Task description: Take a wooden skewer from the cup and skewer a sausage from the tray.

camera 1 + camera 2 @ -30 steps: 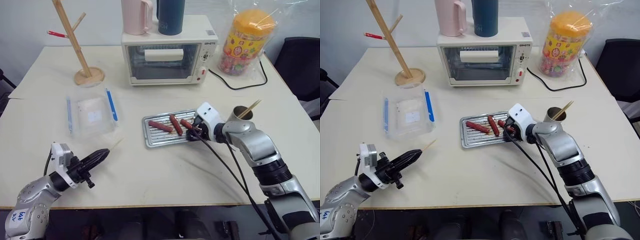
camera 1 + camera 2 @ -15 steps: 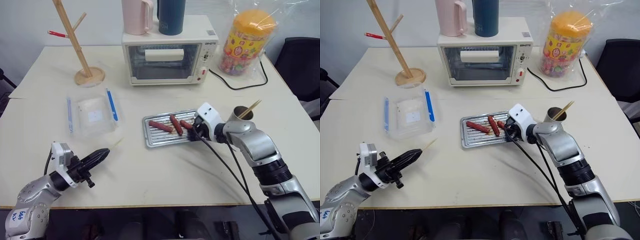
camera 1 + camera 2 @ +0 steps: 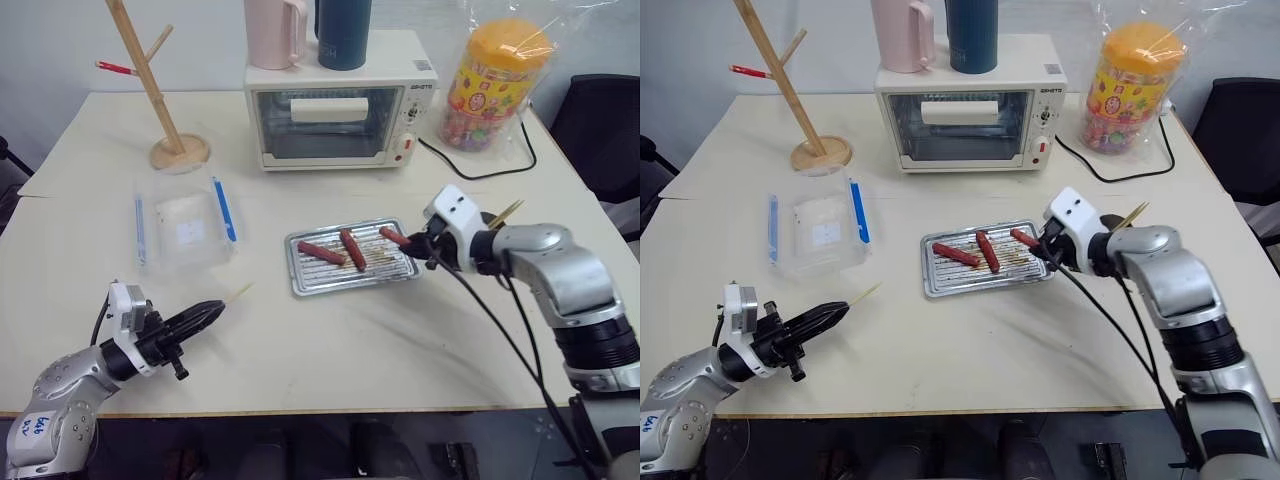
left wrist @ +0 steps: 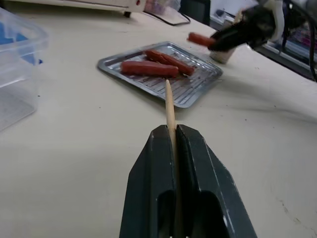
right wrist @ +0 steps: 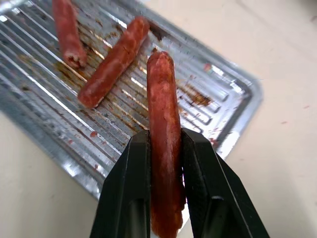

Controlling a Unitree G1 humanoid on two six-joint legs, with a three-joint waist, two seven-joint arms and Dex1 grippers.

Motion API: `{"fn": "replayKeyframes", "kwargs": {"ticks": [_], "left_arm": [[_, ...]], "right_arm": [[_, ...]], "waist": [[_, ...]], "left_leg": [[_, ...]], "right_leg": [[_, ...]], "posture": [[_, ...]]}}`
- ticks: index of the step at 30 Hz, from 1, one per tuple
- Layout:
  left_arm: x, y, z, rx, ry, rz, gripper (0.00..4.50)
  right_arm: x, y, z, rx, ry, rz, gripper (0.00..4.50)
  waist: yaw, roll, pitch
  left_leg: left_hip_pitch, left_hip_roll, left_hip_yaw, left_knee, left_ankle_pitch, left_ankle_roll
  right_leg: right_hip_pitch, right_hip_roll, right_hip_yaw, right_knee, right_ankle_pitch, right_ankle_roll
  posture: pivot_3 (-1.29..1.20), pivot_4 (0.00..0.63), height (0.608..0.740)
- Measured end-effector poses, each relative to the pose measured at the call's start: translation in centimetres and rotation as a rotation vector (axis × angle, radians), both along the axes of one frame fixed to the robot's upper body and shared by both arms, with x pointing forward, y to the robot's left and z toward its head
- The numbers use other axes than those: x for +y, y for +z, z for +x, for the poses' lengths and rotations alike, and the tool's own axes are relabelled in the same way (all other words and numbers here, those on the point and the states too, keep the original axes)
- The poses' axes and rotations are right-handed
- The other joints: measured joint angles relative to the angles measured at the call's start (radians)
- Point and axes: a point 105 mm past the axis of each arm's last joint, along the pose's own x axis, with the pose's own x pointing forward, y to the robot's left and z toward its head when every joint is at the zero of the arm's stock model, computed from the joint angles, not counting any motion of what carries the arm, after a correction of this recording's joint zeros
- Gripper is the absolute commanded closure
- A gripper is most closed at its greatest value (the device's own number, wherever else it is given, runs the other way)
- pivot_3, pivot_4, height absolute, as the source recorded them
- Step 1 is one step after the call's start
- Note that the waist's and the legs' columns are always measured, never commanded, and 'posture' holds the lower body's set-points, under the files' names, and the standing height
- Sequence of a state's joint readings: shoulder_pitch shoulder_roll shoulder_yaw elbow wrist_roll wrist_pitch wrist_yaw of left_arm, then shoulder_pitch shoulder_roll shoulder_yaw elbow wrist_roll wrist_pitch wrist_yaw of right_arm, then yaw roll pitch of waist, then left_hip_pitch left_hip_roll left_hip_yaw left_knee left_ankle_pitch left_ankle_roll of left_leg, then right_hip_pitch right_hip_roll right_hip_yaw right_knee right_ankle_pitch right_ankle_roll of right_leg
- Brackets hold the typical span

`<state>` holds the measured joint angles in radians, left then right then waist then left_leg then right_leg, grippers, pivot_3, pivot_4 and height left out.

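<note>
While clamped lengthwise between right gripper jaws, sausage hangs above tray edge, near cup. Two sausages lying on tray. Left gripper shut on skewer, tip aimed trayward, bare table between. Box beside.

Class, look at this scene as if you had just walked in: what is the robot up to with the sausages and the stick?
The right gripper is clamped on one sausage, holding it just above the tray, where two other sausages lie. The left gripper is shut on a wooden skewer, pointing it toward the tray from across the table. The sausage is not yet on the skewer. The cup stands beside the tray.
</note>
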<state>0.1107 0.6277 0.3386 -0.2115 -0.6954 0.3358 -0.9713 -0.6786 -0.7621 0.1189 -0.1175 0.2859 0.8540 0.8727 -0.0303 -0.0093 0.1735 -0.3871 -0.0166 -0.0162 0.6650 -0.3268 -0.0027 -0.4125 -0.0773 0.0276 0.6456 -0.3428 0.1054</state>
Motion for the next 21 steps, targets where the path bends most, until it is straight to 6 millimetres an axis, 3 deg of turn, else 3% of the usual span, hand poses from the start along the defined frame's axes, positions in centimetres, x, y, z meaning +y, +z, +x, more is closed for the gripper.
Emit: {"fn": "replayKeyframes", "kwargs": {"ticks": [3,5,8,12,21], "left_arm": [[-1.6,1.1,0.0,-0.036,-0.173,0.103,4.5],[-3.0,2.7,0.1,-0.106,-0.324,0.177,4.5],[-4.7,3.7,0.3,-0.157,-0.457,0.21,4.5],[-6.1,4.8,1.2,-0.182,-0.563,0.211,4.5],[-6.9,5.4,1.2,-0.166,-0.673,0.221,4.5]], "right_arm": [[1.1,1.4,-2.8,0.109,0.166,0.106,3.61],[3.3,2.7,-6.4,0.234,0.378,0.212,3.61],[4.5,2.4,-8.8,0.383,0.492,0.258,3.61],[5.3,1.1,-10.0,0.49,0.526,0.241,3.61],[6.2,0.7,-10.1,0.53,0.514,0.269,3.61]], "waist": [[0.004,0.0,0.001],[0.005,0.0,0.001],[0.003,0.0,0.0],[0.001,0.0,0.0],[0.003,0.0,0.0]], "left_leg": [[0.0,0.0,-0.001,0.0,0.0,0.0],[0.0,0.0,-0.002,0.0,0.0,0.0],[0.0,0.0,-0.001,0.001,-0.001,0.001],[-0.001,0.0,-0.001,0.001,0.0,0.001],[-0.001,0.0,-0.002,0.002,0.0,0.001]], "right_leg": [[0.0,0.0,-0.001,0.0,0.0,0.0],[0.002,0.0,-0.002,-0.001,0.0,0.0],[0.003,-0.001,-0.002,-0.001,0.0,0.001],[0.001,0.0,-0.002,0.001,0.0,0.001],[0.0,0.0,-0.002,0.003,0.0,0.001]], "posture": [[0.0,0.15,0.74],[0.0,0.15,0.74],[0.0,0.15,0.74],[0.0,0.15,0.74],[0.0,0.15,0.74]]}}
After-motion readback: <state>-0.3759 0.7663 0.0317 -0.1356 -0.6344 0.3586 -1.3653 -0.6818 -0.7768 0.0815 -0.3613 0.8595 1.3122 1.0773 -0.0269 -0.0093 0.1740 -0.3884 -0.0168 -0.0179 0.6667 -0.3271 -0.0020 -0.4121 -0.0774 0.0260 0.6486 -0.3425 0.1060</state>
